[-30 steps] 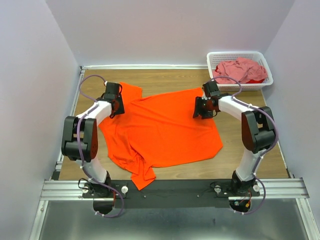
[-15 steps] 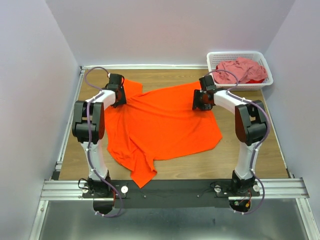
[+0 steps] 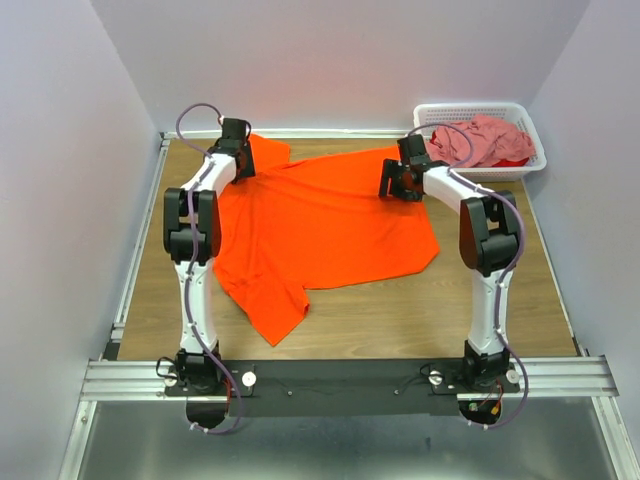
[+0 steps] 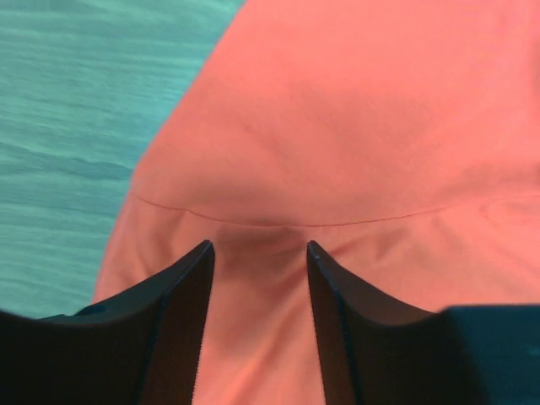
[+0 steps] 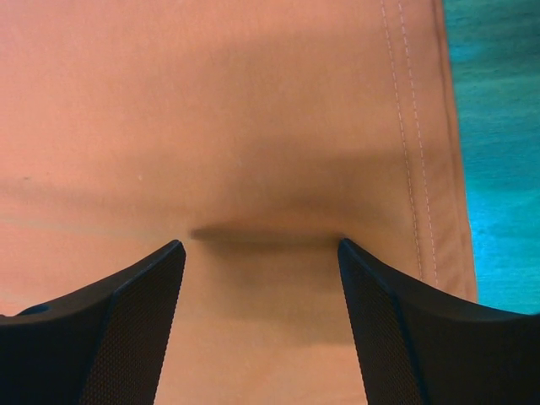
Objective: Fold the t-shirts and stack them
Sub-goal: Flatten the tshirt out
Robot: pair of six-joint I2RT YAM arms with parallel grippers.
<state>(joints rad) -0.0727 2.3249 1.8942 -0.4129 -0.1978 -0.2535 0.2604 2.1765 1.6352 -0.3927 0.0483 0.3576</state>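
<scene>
You've dragged the orange shirt [image 3: 330, 225] toward the basket [image 3: 500, 172]; left gripper [image 4: 258, 246] and right gripper [image 5: 261, 245] gape open, so cloth could spring back wrinkled.

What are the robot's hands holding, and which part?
Nothing looks pinched. The left gripper and right gripper both stand open over the orange shirt, along its far edge.

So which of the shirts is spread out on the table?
The orange t-shirt, lying flat on the table; the pink t-shirt is bunched up in the white basket.
</scene>
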